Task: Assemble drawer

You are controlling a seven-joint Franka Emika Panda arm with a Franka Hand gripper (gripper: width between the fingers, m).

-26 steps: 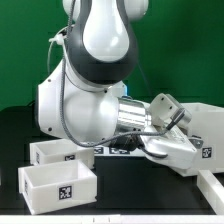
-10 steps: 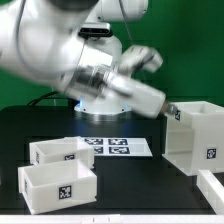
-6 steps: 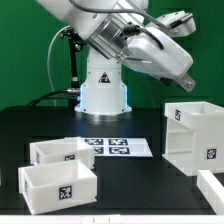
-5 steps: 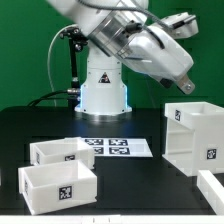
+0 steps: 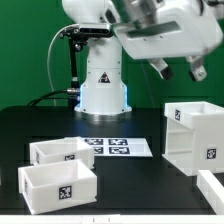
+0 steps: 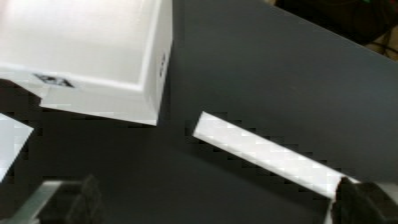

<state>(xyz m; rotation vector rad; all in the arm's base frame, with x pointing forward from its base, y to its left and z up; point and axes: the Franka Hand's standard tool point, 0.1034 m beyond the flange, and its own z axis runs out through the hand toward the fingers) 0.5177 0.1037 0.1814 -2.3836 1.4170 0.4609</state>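
Observation:
The white drawer casing (image 5: pixel 195 135) stands upright on the black table at the exterior view's right, with a marker on its side. Two white open-top trays stand at the left, one behind (image 5: pixel 62 152) and one in front (image 5: pixel 58 185), each with a marker on its front. My gripper (image 5: pixel 182 70) is high in the air above the casing, open and empty. In the wrist view the casing (image 6: pixel 89 45) lies far below, and my fingertips (image 6: pixel 365 200) stand wide apart with the dark table and a white strip between them.
The marker board (image 5: pixel 115 147) lies flat behind the trays, in front of the robot base (image 5: pixel 100 90). Another white part (image 5: pixel 212 185) sits at the front right edge. A white strip (image 6: pixel 267 150) shows on the table in the wrist view.
The arm has risen from low beside the casing and swung up. The casing and the trays have not moved in the last second.

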